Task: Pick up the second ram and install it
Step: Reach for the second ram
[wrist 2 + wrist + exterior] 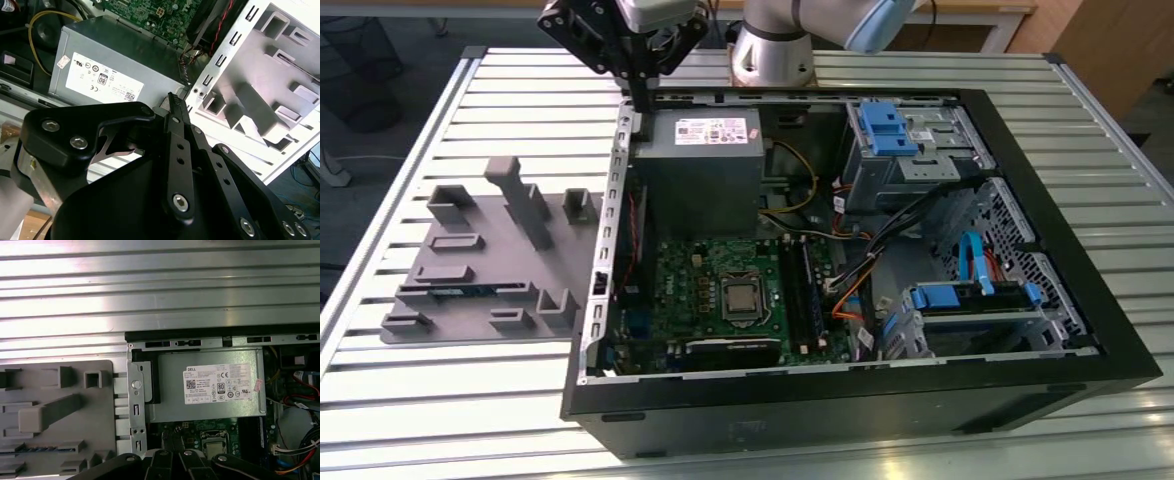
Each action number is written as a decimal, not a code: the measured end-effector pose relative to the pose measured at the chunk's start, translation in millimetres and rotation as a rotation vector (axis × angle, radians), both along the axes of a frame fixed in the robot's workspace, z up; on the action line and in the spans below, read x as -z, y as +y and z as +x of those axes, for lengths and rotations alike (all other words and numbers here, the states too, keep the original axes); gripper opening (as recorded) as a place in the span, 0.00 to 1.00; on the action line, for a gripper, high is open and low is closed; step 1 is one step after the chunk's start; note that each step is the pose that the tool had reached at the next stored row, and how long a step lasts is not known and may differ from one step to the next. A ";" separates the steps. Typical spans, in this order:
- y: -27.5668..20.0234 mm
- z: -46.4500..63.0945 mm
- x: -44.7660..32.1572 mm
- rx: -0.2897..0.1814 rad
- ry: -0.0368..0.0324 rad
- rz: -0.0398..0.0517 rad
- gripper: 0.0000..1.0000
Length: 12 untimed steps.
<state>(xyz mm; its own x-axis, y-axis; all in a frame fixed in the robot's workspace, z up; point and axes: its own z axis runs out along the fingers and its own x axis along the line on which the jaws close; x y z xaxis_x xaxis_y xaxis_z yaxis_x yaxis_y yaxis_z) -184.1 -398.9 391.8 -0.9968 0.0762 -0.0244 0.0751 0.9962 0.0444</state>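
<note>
**Hanging over the case rim, well apart from the stick**

The tool [640,98], its fingers seemingly pressed together on nothing, hangs above the computer case's metal side wall [624,170], beside the power supply [700,160]. The second ram [460,291] lies in a slot of the grey holder tray [467,325] on the tabletop [494,100]. A straight drop here would likely strike that thin wall. The tray's upright posts [534,205] near the ram could snag fingers. The bare slats between tool and tray give open room.
</note>
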 end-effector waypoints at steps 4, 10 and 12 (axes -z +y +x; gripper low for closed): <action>0.0 -1.5 0.1 0.000 0.0000 0.0000 0.11; 0.0 -3.7 0.1 0.000 0.0000 0.0000 0.11; 0.0 -4.6 0.2 0.000 0.0000 0.0000 0.11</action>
<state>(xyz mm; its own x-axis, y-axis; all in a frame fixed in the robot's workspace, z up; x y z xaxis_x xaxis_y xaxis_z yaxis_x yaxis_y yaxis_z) -188.6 -399.0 391.6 -0.9968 0.0762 -0.0245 0.0751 0.9962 0.0444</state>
